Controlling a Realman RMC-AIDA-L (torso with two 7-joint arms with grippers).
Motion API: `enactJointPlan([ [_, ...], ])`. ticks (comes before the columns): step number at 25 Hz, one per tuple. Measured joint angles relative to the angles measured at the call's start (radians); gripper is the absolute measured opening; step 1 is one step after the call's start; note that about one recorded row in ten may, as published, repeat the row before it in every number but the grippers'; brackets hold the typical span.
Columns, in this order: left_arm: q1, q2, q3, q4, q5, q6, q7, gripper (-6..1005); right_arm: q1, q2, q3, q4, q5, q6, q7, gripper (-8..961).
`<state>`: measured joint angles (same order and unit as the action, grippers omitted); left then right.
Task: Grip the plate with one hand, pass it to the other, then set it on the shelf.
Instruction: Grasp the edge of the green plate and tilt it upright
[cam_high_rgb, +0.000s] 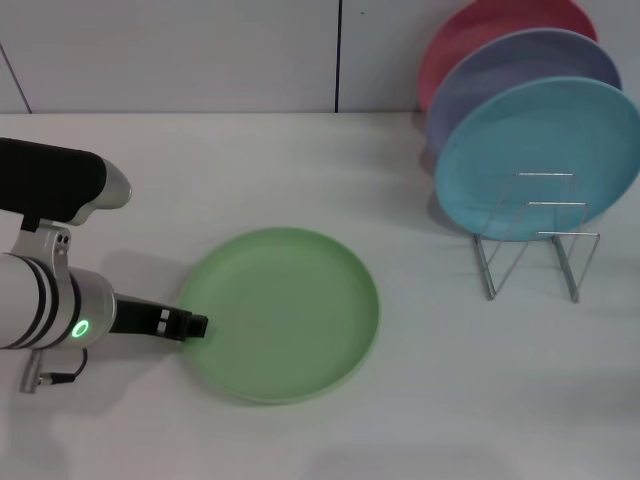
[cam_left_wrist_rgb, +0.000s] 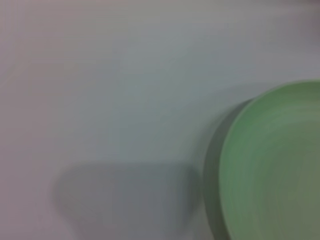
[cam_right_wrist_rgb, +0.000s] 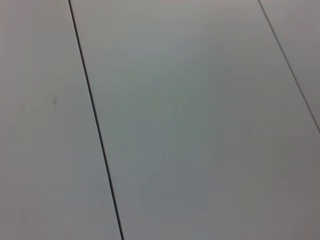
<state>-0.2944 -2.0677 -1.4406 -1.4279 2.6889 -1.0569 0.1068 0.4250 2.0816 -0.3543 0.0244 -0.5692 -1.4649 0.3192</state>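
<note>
The light green plate (cam_high_rgb: 280, 313) lies flat on the white table, in the middle of the head view. My left gripper (cam_high_rgb: 196, 325) reaches in low from the left, and its black tip is at the plate's left rim. The left wrist view shows the plate's edge (cam_left_wrist_rgb: 275, 170) close by, with table beside it. The silver wire shelf (cam_high_rgb: 535, 245) stands at the right, well apart from the green plate. My right gripper is out of view; the right wrist view shows only grey wall panels.
A turquoise plate (cam_high_rgb: 540, 155), a lavender plate (cam_high_rgb: 520, 70) and a pink-red plate (cam_high_rgb: 480, 30) stand upright in the rack's back slots. The rack's front loops hold nothing. The white table (cam_high_rgb: 300, 160) ends at a wall behind.
</note>
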Motion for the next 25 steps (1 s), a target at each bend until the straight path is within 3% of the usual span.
enactJointPlan([
  [11, -0.01, 0.002, 0.002, -0.014, 0.0, -0.023, -0.001, 594, 0.0, 0.0, 0.0, 0.0, -0.001, 0.0, 0.0, 751],
  [14, -0.012, 0.002, 0.007, -0.012, 0.0, -0.025, -0.001, 368, 0.0, 0.0, 0.0, 0.0, -0.001, 0.0, 0.0, 751],
  [25, -0.012, 0.001, 0.008, -0.014, 0.0, -0.035, -0.001, 333, -0.001, -0.002, 0.0, 0.0, -0.011, 0.0, 0.0, 752],
])
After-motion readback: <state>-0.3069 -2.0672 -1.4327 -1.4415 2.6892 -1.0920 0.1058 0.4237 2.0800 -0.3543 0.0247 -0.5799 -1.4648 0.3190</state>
